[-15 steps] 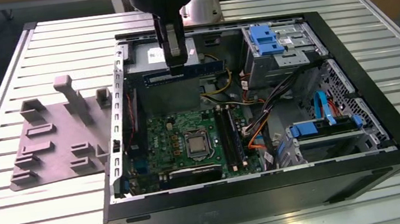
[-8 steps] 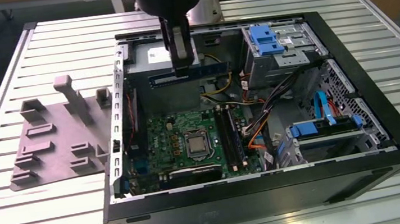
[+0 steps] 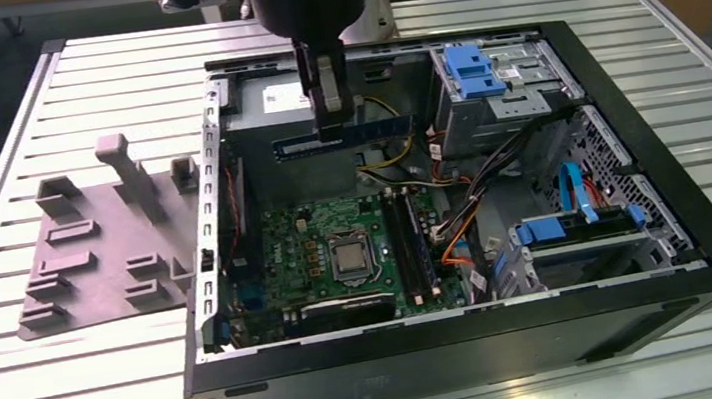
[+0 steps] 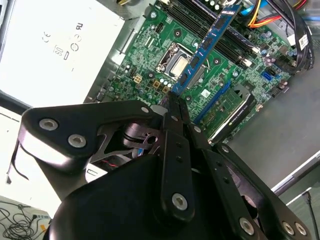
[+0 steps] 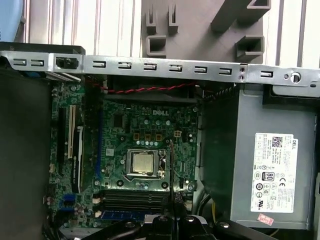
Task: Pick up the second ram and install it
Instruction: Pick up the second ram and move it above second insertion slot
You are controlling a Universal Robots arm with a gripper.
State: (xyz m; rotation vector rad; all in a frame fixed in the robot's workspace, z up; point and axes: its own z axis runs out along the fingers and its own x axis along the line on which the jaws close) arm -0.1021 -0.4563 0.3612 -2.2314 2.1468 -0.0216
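The end effector [image 3: 331,134] hangs above the open computer case [image 3: 480,346], its fingers clenched on the second ram [image 3: 375,130]. It grips the stick near the middle of its length. In the exterior view the stick is held level and on edge in the air, reaching out from the fingers to both sides, further toward the exterior view's right. In the second wrist view the stick runs away from the fingertips over the green circuit board [image 4: 150,45], clear of it and not seated. The processor socket [image 4: 172,57] lies just beside its line and the long black slots [image 4: 235,47] lie under its far end. The board is below the end effector, and a grey metal box [image 5: 260,165] sits beside the board. The grey holder block [image 3: 94,259] rests on the bench [image 3: 56,395], outside the case and well apart from the end effector toward the exterior view's left.
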